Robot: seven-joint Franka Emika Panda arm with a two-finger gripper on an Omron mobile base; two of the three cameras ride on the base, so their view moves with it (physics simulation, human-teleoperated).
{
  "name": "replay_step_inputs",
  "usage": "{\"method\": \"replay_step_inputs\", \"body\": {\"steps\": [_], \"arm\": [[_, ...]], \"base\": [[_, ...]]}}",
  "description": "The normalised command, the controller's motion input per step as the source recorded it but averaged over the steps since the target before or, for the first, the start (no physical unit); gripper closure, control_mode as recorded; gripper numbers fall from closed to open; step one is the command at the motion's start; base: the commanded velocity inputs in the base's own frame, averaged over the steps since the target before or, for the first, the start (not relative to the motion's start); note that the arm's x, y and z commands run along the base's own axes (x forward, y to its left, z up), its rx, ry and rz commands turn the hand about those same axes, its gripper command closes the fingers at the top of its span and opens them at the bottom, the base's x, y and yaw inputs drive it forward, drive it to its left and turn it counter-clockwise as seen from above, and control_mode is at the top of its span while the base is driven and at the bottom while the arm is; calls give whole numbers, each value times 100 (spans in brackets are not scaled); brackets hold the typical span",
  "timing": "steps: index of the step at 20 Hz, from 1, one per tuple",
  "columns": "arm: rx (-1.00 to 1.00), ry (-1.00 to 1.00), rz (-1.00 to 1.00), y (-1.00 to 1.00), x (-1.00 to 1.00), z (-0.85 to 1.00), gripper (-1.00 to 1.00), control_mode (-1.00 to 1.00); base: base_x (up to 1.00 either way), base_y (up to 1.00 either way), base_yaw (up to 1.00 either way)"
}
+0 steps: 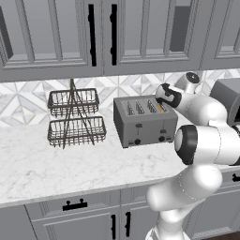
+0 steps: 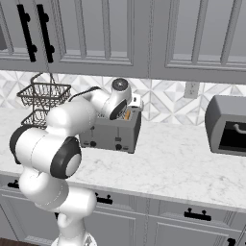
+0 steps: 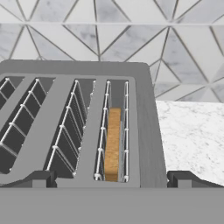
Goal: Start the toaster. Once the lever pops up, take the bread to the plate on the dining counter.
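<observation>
fingers: spread wide, nothing between them. In the hand view the two dark fingertips (image 3: 41, 178) sit at the bottom, one on each side of the rightmost slot
gripper: (image 3: 111, 181) hangs just above the right end of the toaster, looking down into the slots
bread: (image 3: 113, 144) tan slice sunk in the rightmost slot, standing on edge between the wire guides, roughly centred between the open fingers and a bit ahead of them
toaster: (image 1: 144, 121) grey box on the worktop (image 1: 56, 164), against the tiled wall, two black levers and two knobs on the front face
step in hand: hard to call, honestly. The slice sits low, so I'd guess the lever on the bread's side is already down and the step is to wait for it to pop up
doing it well: watch the right-hand lever (image 1: 162, 123), not the other one; hold still above the slot until it pops up
wire basket: (image 1: 75, 117) two-tier rack to the left, well apart from the toaster
</observation>
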Motion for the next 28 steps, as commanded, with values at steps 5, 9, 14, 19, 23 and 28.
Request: {"method": "replay_step_inputs", "body": {"steps": [5,9,14,19,23,28], "arm": [[0,0,0,0,0,0,-100,-100],[0,0,0,0,0,0,-100,-100],[0,0,0,0,0,0,-100,-100],[0,0,0,0,0,0,-100,-100],[0,0,0,0,0,0,-100,-100],[0,0,0,0,0,0,-100,-100]], "base": [[0,0,0],[0,0,0],[0,0,0],[0,0,0],[0,0,0],[0,0,0]]}}
